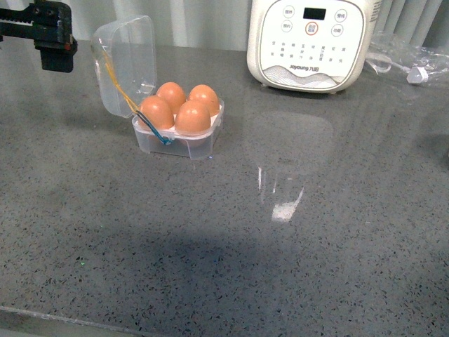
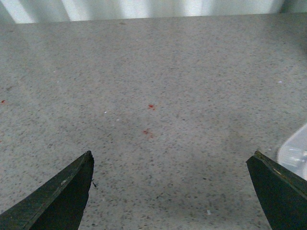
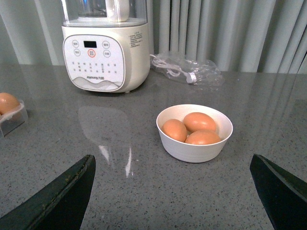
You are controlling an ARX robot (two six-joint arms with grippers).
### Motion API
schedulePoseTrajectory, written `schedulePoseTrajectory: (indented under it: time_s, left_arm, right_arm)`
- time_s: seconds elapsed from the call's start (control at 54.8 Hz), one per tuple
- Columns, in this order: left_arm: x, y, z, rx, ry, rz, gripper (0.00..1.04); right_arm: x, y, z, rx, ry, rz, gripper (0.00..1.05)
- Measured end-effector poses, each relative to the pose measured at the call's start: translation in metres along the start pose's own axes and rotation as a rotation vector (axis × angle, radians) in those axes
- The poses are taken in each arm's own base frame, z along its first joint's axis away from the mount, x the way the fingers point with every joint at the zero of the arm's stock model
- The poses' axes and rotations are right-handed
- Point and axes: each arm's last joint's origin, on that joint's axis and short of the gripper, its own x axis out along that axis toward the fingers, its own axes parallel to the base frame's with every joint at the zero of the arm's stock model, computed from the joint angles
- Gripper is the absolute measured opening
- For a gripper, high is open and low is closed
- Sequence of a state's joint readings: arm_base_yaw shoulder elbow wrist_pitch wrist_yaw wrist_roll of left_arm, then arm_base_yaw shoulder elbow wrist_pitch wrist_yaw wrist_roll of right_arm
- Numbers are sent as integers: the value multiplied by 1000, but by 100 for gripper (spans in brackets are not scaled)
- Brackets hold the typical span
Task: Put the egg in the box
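The clear box (image 1: 184, 146) stands on the grey counter with its lid (image 1: 126, 63) hinged open to the left. Every slot holds an orange-brown egg (image 1: 192, 116). My left gripper (image 1: 55, 42) is open and empty, raised at the far left behind the lid. In the left wrist view it (image 2: 172, 155) hangs over bare counter, with a corner of the box (image 2: 295, 151) beside one finger. My right gripper (image 3: 172, 158) is open and empty, facing a white bowl (image 3: 194, 149) with three alike eggs (image 3: 199, 121). It is out of the front view.
A big white appliance (image 1: 309, 42) stands at the back, also in the right wrist view (image 3: 105, 52). A clear plastic bag with a cable (image 1: 410, 60) lies at the back right. The counter's front edge runs along the lower left.
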State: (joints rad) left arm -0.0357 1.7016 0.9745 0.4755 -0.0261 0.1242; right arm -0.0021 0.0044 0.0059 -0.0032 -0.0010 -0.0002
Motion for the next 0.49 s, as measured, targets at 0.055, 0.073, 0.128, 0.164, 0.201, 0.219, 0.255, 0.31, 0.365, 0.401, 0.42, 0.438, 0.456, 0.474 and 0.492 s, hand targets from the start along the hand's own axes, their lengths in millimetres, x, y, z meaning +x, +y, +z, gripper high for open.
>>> schedulePoseTrajectory:
  time_s: [0.055, 0.073, 0.128, 0.164, 0.201, 0.219, 0.255, 0.31, 0.365, 0.401, 0.42, 0.438, 0.456, 0.474, 0.492]
  left_arm:
    - [-3, -7, 4, -1, -7, -18, 98]
    - [-3, -9, 5, -1, -8, -21, 98]
    - [-8, -17, 10, 1, -20, -38, 98]
    - [-11, -22, 13, -3, -25, -53, 98]
    - [-18, -31, 16, -3, -32, -81, 98]
    - [-21, -35, 17, -3, -33, -92, 98]
    - [-25, -41, 18, -3, -33, -111, 98]
    - [-34, -52, 17, -5, -27, -146, 98]
    - [-42, -65, 16, -4, -15, -187, 98]
    - [-46, -72, 15, 0, -10, -207, 98]
    - [-50, -77, 15, 2, -6, -224, 98]
    - [-52, -79, 16, 2, -5, -232, 98]
    - [-53, -81, 16, 2, -4, -240, 98]
    - [-55, -83, 17, 1, -4, -246, 98]
    - [-56, -84, 18, 1, -4, -248, 98]
  right_arm:
    - [0, 0, 0, 0, 0, 0, 97]
    - [0, 0, 0, 0, 0, 0, 97]
    - [0, 0, 0, 0, 0, 0, 97]
    - [0, 0, 0, 0, 0, 0, 97]
    - [0, 0, 0, 0, 0, 0, 97]
    - [0, 0, 0, 0, 0, 0, 97]
    - [0, 0, 0, 0, 0, 0, 97]
    - [0, 0, 0, 0, 0, 0, 97]
    - [0, 0, 0, 0, 0, 0, 97]
    - [0, 0, 0, 0, 0, 0, 97]
    - [0, 0, 0, 0, 0, 0, 97]
    - [0, 0, 0, 0, 0, 0, 97]
    - [0, 0, 0, 0, 0, 0, 97]
    - [0, 0, 0, 0, 0, 0, 97]
    - [0, 0, 0, 0, 0, 0, 97]
